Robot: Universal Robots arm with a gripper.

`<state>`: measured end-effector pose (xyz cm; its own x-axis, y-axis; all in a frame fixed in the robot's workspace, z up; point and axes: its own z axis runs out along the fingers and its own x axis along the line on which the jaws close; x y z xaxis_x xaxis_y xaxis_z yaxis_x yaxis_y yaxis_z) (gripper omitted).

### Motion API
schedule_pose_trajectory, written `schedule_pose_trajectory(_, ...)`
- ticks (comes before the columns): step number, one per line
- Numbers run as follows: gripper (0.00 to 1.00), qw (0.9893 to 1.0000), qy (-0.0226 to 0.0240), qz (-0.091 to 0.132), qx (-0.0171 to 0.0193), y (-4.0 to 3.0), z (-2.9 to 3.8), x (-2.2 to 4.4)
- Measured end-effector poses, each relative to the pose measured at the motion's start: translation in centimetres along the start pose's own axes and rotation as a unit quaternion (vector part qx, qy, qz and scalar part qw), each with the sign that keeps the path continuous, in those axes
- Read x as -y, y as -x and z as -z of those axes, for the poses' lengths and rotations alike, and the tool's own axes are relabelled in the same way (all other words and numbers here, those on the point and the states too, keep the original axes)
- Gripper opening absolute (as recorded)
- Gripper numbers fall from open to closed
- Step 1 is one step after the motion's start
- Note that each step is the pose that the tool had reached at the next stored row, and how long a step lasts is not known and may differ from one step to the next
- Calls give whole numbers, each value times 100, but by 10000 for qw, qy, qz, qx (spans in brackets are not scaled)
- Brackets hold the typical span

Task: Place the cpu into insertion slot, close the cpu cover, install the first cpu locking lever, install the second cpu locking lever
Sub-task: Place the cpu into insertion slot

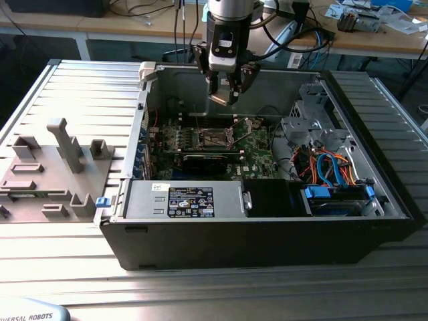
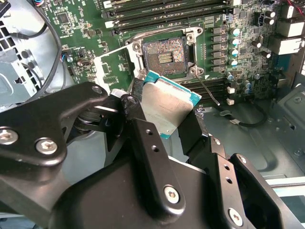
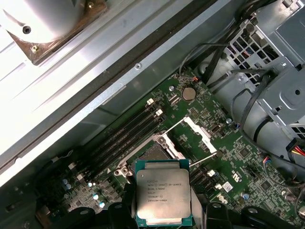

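A: Hand state?
B: gripper point(image 1: 226, 95) is clamped on the cpu point(image 3: 163, 197). Two fingers point(image 2: 143, 138) pinch two opposite edges. The metal top faces the first wrist view and the green rim is free on the other two edges.
A: Where's the cpu against the insertion slot point(image 2: 164, 56)?
B: It hangs above the slot, apart, not seated. In the first wrist view its far edge overlaps the slot's near rim. In the exterior view it sits well above the slot, about level with the top rim of the computer case point(image 1: 267, 234).
A: Any room over the slot?
B: Open. The cpu cover point(image 3: 199, 133) is swung up off the slot and stands along one side. The slot's dark centre is bare and most of the rim shows in the second wrist view.
A: Levers?
B: One is up, the other lies down along the slot's side. A locking lever point(image 3: 204, 159) stands beside the slot, and a second locking lever point(image 3: 169, 128) is on another side. They're thin rods, clear of the centre.
A: Counts?
B: One cpu, one slot, one cover, two levers. There's one expansion card point(image 1: 204, 160) just beside the slot on the motherboard point(image 1: 257, 150).
A: Memory slots near it?
B: Long black ones run alongside the slot. Can't count them for sure.
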<state>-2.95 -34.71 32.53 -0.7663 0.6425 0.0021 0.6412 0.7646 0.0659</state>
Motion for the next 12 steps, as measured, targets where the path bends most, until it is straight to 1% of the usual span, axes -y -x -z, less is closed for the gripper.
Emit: schedule_pose_trajectory(12,54,10000,0,-38,2,0,-1,0)
